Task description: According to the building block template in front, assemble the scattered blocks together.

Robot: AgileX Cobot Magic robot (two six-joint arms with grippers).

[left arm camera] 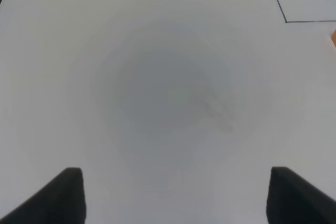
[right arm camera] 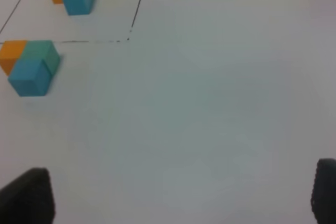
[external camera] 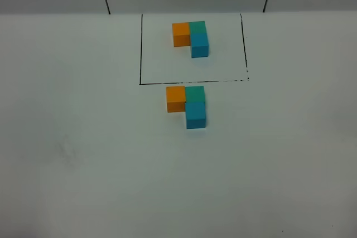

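While both claws are hanging over bare table, neither is gripping anything. The left gripper (left arm camera: 173, 195) is showing its 2 dark fingertips (left arm camera: 65, 192) in the lower corners of the left wrist view, spread apart with only white surface between them. The right gripper (right arm camera: 178, 195) is standing spread very wide, its tips sitting in the lower corners of the right wrist view, also holding nothing.

Moving outward, the 3 scattered blocks, small matte cubes, are lying pushed together in the centre of the exterior high view: the orange cube (external camera: 175, 98) is touching the teal-green cube (external camera: 195, 94), and the sky-blue cube (external camera: 196, 115) is sitting against the teal-green one on its lower side. They are resting just below the thin black drawn rectangle (external camera: 192, 82). Inside that frame, in the upper centre, the building block template (external camera: 191, 37) is showing the same L-shape of orange, teal-green and blue cubes.

Judging by this, the assembly is looking finished. The risks are lying in any further motion: an arm sweeping low across the middle could be knocking the L apart, and a needless re-grip could be twisting a cube or opening a gap. Neither arm is appearing in the exterior high view.
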